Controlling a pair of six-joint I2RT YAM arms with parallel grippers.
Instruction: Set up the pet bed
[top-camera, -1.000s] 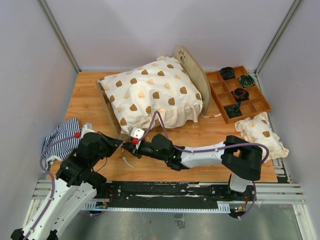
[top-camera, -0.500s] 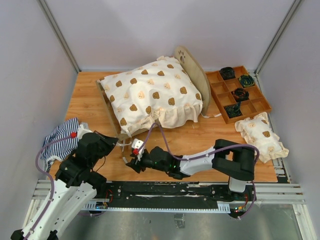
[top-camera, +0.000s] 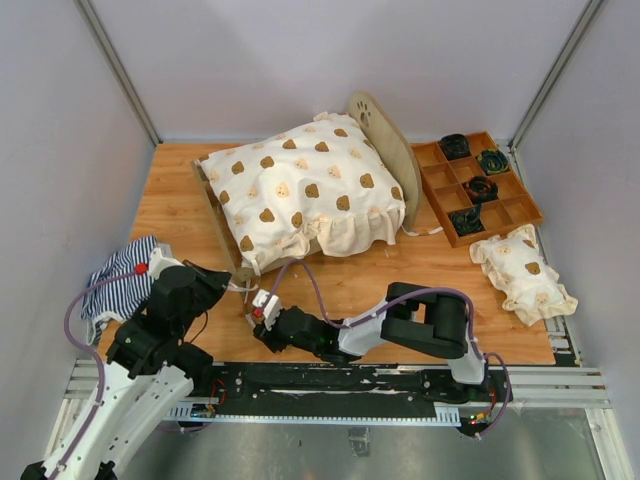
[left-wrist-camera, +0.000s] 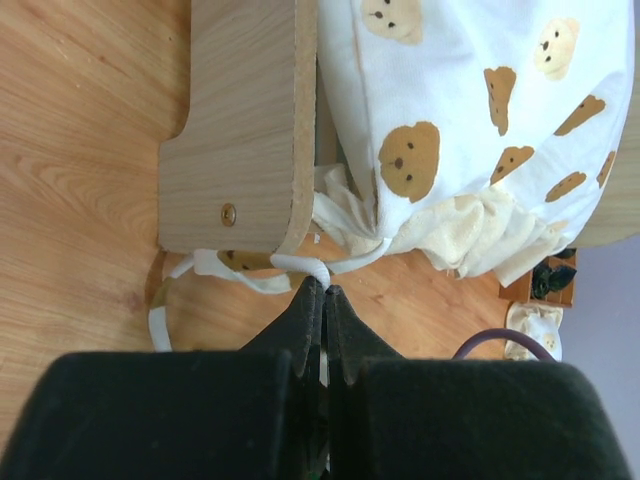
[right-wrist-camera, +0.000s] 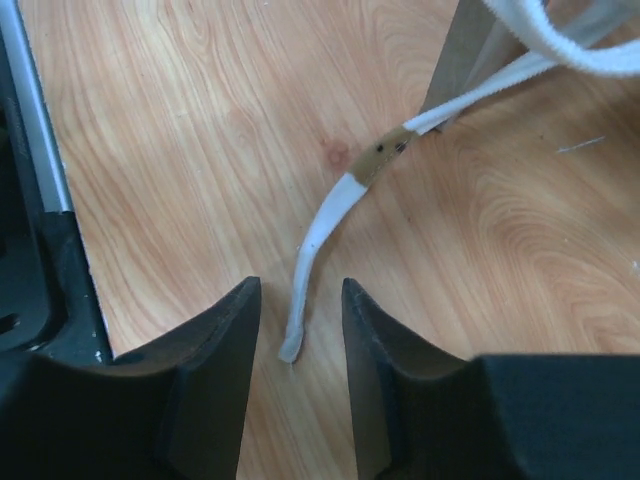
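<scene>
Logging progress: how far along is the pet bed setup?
Done: the bear-print cushion lies on the pet bed frame. In hand: the left tool is shut on a white tie at the footboard corner; the right tool hangs open over a loose tie end. Left: likely securing the ties and placing the small pillow, now beside the tray.

The left gripper (left-wrist-camera: 322, 296) is closed on a white tie (left-wrist-camera: 298, 267) at the corner of the plywood bed frame (left-wrist-camera: 240, 130). A bear-print cushion (left-wrist-camera: 470, 100) overhangs the frame, which stands on the wooden table (left-wrist-camera: 80, 150).
</scene>
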